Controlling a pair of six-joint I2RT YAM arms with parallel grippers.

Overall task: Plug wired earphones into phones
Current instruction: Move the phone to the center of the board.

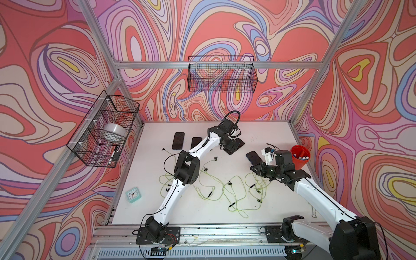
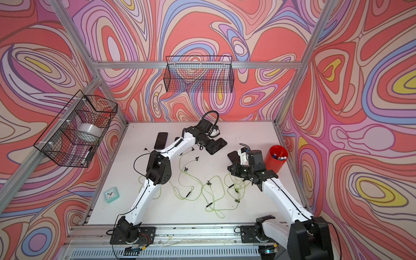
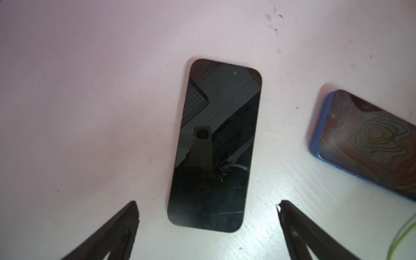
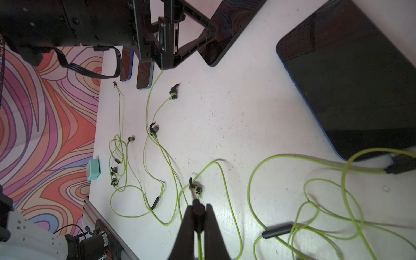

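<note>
Several black phones lie at the back of the white table: two side by side (image 1: 178, 140) (image 1: 195, 143), one (image 3: 216, 144) under my left gripper, and a blue-edged one (image 1: 253, 156) by my right gripper. My left gripper (image 3: 207, 202) hovers open over the near end of its phone, one finger on each side and neither touching it. Yellow-green wired earphones (image 1: 225, 189) (image 2: 202, 189) lie tangled mid-table. My right gripper (image 4: 199, 209) is shut on a dark earphone plug (image 4: 198, 206) above the tangle. The plug's metal tip sticks out past the fingertips, and the blue-edged phone (image 4: 351, 85) lies beside it.
A red cup (image 1: 300, 157) of markers stands at the right edge, just behind my right wrist. A mint-green clock (image 1: 133, 195) sits near the front left. Two wire baskets (image 1: 221, 74) (image 1: 105, 128) hang on the walls. The left arm (image 1: 186, 166) spans the table's middle.
</note>
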